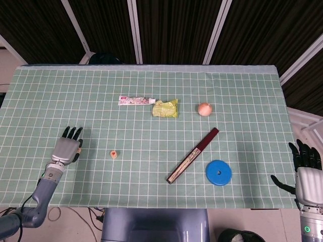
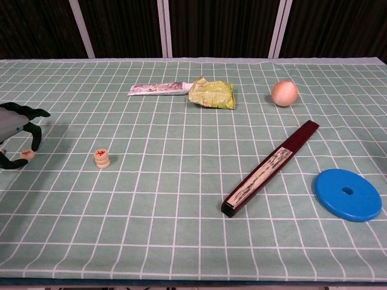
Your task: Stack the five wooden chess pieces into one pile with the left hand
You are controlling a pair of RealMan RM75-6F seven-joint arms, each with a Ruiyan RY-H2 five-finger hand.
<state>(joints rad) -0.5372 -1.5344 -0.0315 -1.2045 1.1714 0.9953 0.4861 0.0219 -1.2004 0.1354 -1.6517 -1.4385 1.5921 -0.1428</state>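
In the head view, the left hand [image 1: 66, 146] hangs over the near left part of the green checked cloth [image 1: 242, 91], its dark fingers pointing away from the robot. What it holds cannot be made out from this angle. Just to its right lies a small stack of chess pieces [image 1: 114, 154], apart from the fingers. Farther right and beyond it lie a toothpaste tube [image 1: 136, 101] and a crumpled yellow packet [image 1: 165, 108], touching or nearly so. Still farther right sit a peach-coloured ball [image 1: 204, 109], a folded dark red fan [image 1: 193, 155] lying on a slant, and a blue disc [image 1: 218, 172] well to the right of the fan's near end. The right hand [image 1: 307, 171] is at the far right edge, off the cloth, with its fingers spread and nothing in it.

In the chest view, the left hand [image 2: 17, 134] shows at the left edge, fingers curved downward, pinching a single chess piece [image 2: 26, 154] with a red mark between its fingertips. The stack [image 2: 102, 158] stands upright to the right of that hand, well clear of it, red mark on top. The tube [image 2: 156, 89], packet [image 2: 211, 93], ball [image 2: 284, 93], fan [image 2: 272, 167] and disc [image 2: 347, 194] spread away to the right.
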